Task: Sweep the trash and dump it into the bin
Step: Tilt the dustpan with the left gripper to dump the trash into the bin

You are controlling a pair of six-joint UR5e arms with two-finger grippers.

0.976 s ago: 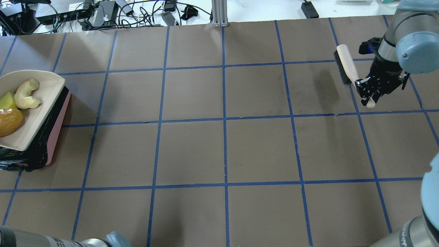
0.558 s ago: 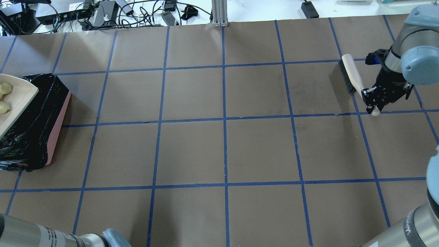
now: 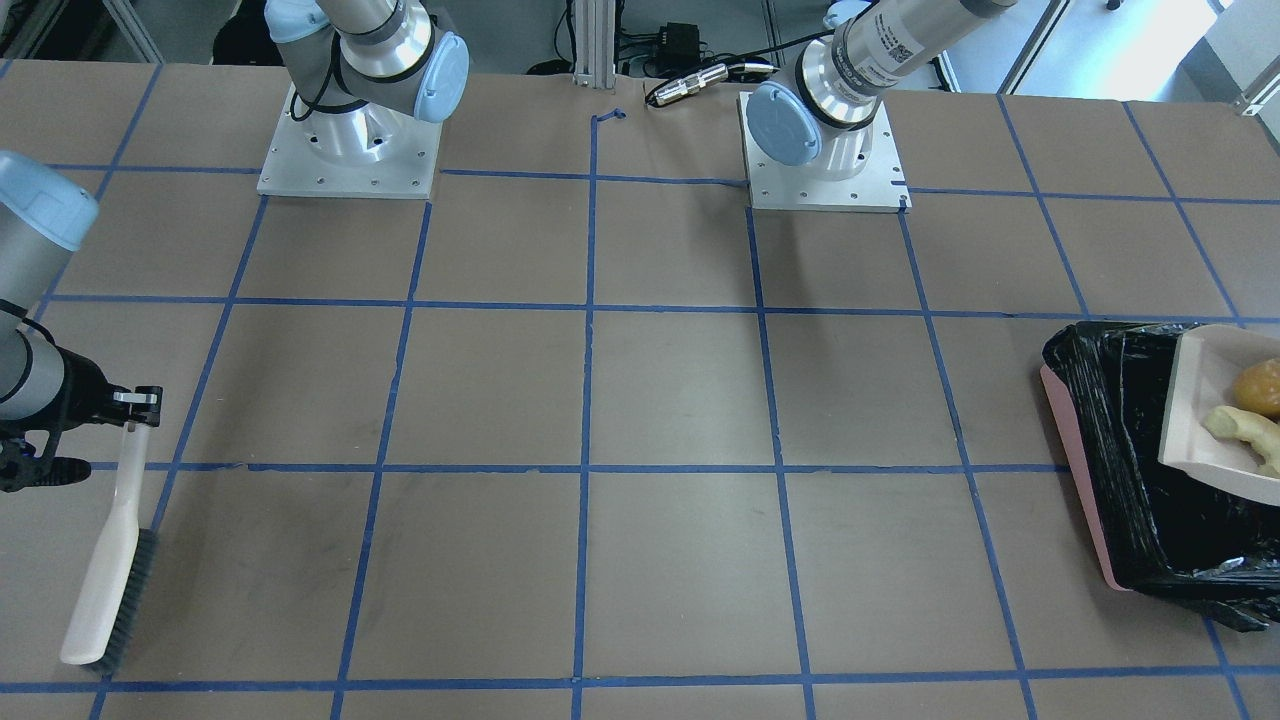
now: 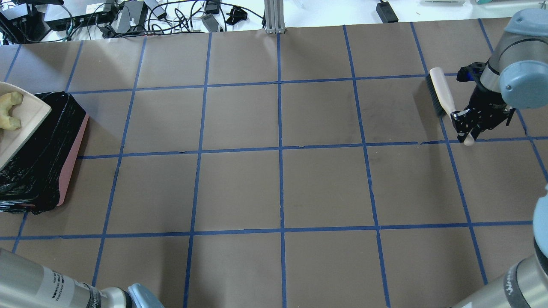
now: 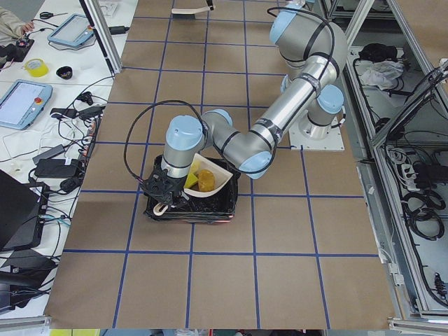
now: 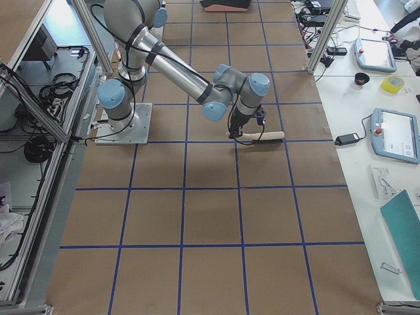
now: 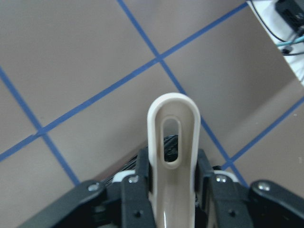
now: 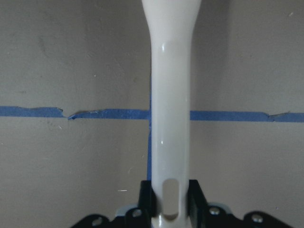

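Observation:
The bin [image 4: 43, 171] is a pink tub lined with a black bag, at the table's left end; it also shows in the front view [image 3: 1120, 480]. My left gripper [image 7: 173, 185] is shut on the handle of the beige dustpan [image 4: 21, 124], held tilted over the bin [image 5: 196, 210]. In the pan [image 3: 1195, 420] lie the golden-brown lump [image 3: 1258, 385], the cream crescent [image 4: 8, 111] and the yellow-green wedge [image 5: 190, 180]. My right gripper [image 4: 464, 124] is shut on the handle of a brush [image 4: 441, 92], low over the table at the far right.
The brown table has a grid of blue tape lines [image 4: 280, 147]. Cables and power boxes [image 4: 107, 17] lie beyond the far edge, with a metal post [image 4: 274, 15] at its middle. The arm bases [image 3: 345, 150] stand on the robot's side.
The dustpan with the trash has shifted left over the bin, partly leaving the overhead view. The right gripper with the brush has moved slightly right and lower.

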